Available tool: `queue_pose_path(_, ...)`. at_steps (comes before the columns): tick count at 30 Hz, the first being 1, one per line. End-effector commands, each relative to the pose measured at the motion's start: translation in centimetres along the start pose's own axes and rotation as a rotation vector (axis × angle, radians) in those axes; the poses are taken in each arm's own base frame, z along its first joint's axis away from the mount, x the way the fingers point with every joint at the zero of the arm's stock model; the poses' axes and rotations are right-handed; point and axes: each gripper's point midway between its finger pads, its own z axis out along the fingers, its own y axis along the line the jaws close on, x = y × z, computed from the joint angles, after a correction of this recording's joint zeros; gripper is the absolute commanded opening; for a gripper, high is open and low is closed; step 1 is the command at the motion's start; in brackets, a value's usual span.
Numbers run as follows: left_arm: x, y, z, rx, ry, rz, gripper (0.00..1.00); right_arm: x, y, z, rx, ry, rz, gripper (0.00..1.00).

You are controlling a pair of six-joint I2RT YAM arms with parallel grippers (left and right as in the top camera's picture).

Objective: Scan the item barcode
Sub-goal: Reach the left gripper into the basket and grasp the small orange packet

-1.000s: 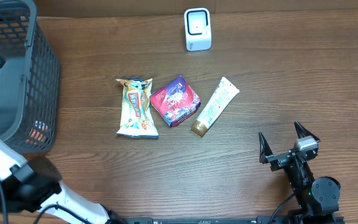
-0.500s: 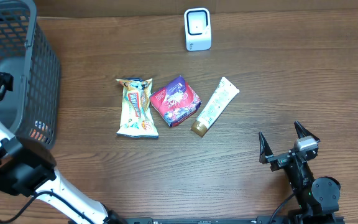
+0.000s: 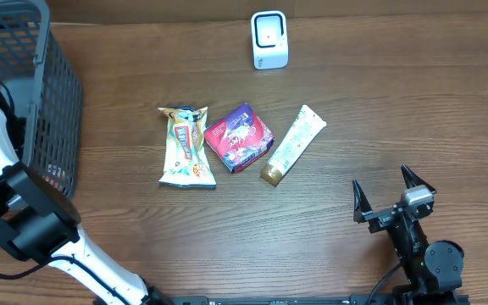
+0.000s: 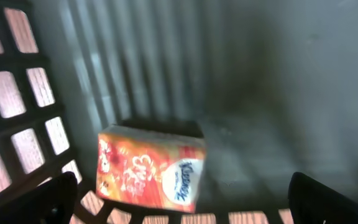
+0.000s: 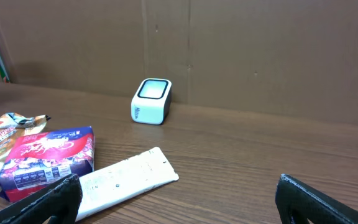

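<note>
Orange tissue box (image 4: 151, 167) on the floor of the mesh basket (image 3: 58, 119)

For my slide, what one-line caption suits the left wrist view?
Open left hand inside the grey basket, facing an orange tissue box on its floor.

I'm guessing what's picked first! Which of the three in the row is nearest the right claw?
The white tube with the gold cap, at the row's end toward the right gripper; the red box and yellow snack bag lie farther off.
</note>
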Motion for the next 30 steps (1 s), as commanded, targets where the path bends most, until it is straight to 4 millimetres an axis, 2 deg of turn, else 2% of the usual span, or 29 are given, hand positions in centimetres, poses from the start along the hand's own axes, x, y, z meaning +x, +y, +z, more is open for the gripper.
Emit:
queue_pose_path(1,0.4,0.4,1.6,-0.037,0.003,-0.004,1.00,0.2,0.2,0.0,-0.010,-0.003,0.002,1.00)
queue_pose_path(10,0.9,0.4,3.3,-0.037,0.004,-0.003,1.00,0.2,0.2,0.0,-0.010,-0.003,0.002,1.00)
queue_pose_path(18,2.4,0.5,6.1,-0.031,0.035,0.003,1.00,0.2,0.2,0.0,-0.010,-0.003,0.002,1.00)
queue_pose_path(23,2.7,0.6,6.5,-0.030,0.042,0.004,1.00,0.2,0.2,0.0,-0.010,-0.003,0.002,1.00)
queue_pose_path(24,2.7,0.6,6.5,-0.030,0.043,0.004,0.96,0.2,0.2,0.0,-0.010,-0.003,0.002,1.00)
queue_pose_path(26,2.7,0.6,6.5,-0.030,0.043,0.004,0.76,0.2,0.2,0.0,-0.010,-0.003,0.002,1.00)
queue_pose_path(29,2.6,0.6,6.4,-0.029,0.043,0.013,0.26,0.2,0.2,0.0,-0.010,-0.003,0.002,1.00)
queue_pose_path(30,2.5,0.6,6.3,-0.029,0.042,0.016,0.19,0.2,0.2,0.0,-0.010,-0.003,0.002,1.00)
